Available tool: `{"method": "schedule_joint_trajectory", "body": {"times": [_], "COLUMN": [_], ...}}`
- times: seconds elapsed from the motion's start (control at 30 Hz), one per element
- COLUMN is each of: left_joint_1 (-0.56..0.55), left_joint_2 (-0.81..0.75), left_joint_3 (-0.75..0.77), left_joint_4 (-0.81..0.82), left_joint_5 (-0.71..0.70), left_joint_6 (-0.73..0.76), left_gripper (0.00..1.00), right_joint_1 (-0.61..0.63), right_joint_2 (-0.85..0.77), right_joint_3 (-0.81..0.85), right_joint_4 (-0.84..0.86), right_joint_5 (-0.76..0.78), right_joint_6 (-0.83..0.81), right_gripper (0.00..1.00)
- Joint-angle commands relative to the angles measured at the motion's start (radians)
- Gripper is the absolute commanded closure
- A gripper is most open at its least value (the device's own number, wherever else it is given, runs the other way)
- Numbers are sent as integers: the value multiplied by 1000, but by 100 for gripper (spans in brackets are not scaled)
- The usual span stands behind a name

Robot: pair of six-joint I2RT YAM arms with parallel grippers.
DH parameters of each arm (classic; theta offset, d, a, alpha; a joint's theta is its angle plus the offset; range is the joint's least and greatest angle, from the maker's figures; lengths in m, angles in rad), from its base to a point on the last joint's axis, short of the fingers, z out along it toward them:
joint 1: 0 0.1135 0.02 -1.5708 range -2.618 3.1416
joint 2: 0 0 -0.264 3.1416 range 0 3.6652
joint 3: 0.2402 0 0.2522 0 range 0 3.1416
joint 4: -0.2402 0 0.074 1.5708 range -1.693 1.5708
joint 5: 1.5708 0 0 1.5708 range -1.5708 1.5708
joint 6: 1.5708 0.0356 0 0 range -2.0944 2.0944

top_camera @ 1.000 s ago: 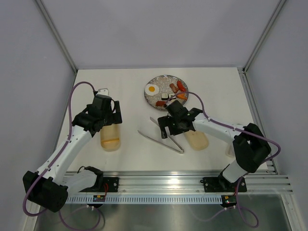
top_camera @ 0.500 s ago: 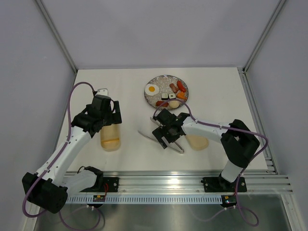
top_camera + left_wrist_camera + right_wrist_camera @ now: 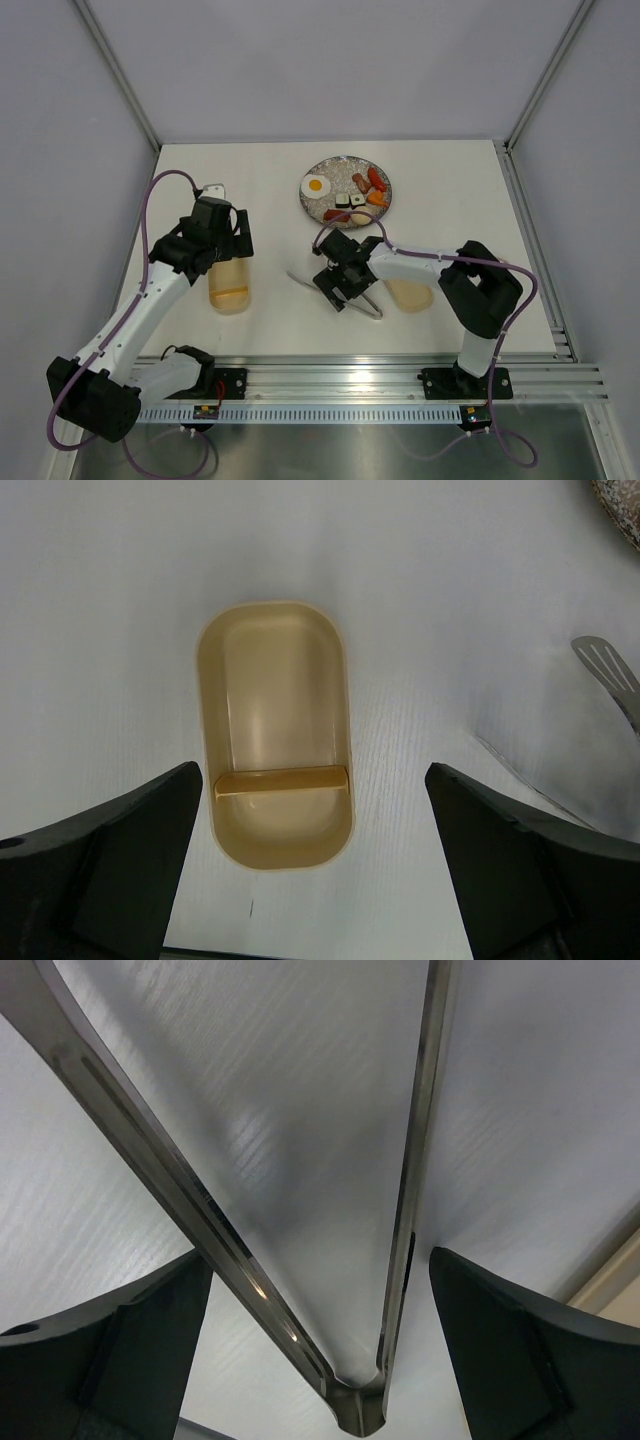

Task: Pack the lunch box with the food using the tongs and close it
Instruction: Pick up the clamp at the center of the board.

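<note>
Right hand (image 3: pixel 340 278), jaws spread wide and holding nothing, poised low over the tongs (image 3: pixel 160 1160). The tongs lie flat on the white desk (image 3: pixel 450 200) between the lunch box (image 3: pixel 275 690) and its cream lid (image 3: pixel 410 295). In the wrist view the two silver arms run up between the fingers from the joined end at the bottom of the frame. The left hand (image 3: pixel 212 235), likewise released, hangs above the empty lunch box. The food (image 3: pixel 357 200), among it a fried egg (image 3: pixel 317 185) and sausages (image 3: pixel 372 180), sits on the round plate (image 3: pixel 337 168) beyond. The tongs appear light, stiff yet springy, and smooth enough to slip. A hold across both arms somewhat ahead of the joint would probably let the hand's closing work them, whereas a pinch at the joint itself would likely leave the tips uncontrolled.
</note>
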Motion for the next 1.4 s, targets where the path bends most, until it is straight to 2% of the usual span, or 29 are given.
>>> {"method": "schedule_joint_trajectory", "body": {"times": [0.0,0.13,0.23,0.4,0.53,0.6,0.63,0.73,0.9,1.13,1.37], "left_joint_1": [4,4,4,4,2,4,2,4,45,292,368], "left_joint_2": [-5,-11,-9,-11,-11,-9,-5,23,109,224,292], "left_joint_3": [23,27,28,25,22,23,30,48,131,180,148], "left_joint_4": [10,5,5,5,8,13,16,13,-19,-28,-56], "left_joint_5": [13,12,12,13,18,24,26,10,3,182,228], "left_joint_6": [-14,-13,-13,-16,-20,-31,-37,-52,-79,-128,-157], "left_gripper": [1,1,1,1,1,1,1,1,1,1,1], "right_joint_1": [3,3,3,3,5,5,6,6,6,5,-55], "right_joint_2": [7,3,-5,4,1,-16,-25,-66,-166,-350,-431], "right_joint_3": [-8,-39,-62,-62,-60,-51,-46,-28,9,61,170], "right_joint_4": [95,161,194,199,185,170,147,98,6,-107,-253], "right_joint_5": [-11,15,43,63,68,68,68,63,46,89,164], "right_joint_6": [11,30,40,50,66,72,75,81,103,132,158], "right_gripper": [4,6,12,17,42,48,58,67,72,69,69]}}
